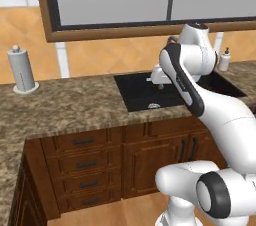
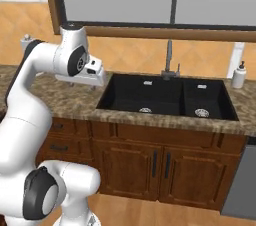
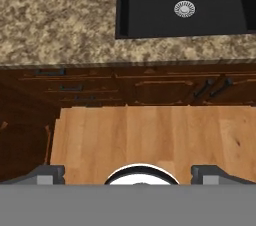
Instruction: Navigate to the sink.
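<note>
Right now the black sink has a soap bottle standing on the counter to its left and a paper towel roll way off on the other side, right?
Not quite. In the right base view the soap bottle stands on the counter to the right of the black sink, not its left. The paper towel roll is far off to the sink's left in the left base view.

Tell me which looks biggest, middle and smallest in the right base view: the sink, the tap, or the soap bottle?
1. The sink, by far the widest thing.
2. The tap.
3. The soap bottle, a bit shorter than the tap.
All three sit about equally far from the camera, so the order is fair.
</note>
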You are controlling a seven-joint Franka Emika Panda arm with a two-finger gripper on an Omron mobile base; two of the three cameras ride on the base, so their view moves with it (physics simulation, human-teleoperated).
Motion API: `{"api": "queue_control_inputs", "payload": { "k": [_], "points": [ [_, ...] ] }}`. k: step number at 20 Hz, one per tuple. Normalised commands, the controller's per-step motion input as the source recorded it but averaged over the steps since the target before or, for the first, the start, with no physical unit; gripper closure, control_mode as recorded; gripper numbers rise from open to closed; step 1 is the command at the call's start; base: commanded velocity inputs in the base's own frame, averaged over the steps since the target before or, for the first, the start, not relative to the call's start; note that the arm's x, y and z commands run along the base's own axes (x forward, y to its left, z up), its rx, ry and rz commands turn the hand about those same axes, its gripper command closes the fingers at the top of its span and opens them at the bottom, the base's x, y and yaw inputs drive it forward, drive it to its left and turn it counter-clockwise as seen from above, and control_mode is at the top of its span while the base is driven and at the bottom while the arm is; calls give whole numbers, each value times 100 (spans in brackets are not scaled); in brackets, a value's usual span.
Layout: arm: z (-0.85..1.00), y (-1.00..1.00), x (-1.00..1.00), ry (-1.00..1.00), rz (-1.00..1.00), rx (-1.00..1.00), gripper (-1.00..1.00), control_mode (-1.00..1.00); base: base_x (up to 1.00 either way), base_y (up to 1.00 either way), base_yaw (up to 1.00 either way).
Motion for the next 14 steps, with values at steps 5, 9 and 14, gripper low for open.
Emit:
{"api": "queue_control_inputs", "payload": {
  "k": [5, 9, 14],
  "points": [
    [0, 0, 0, 0, 0, 0, -100, 100, 36, -44, 10],
    [0, 0, 0, 0, 0, 0, -100, 100, 56, -85, 16],
    [0, 0, 0, 0, 0, 0, -100, 100, 37, -17, 2]
  ]
}}
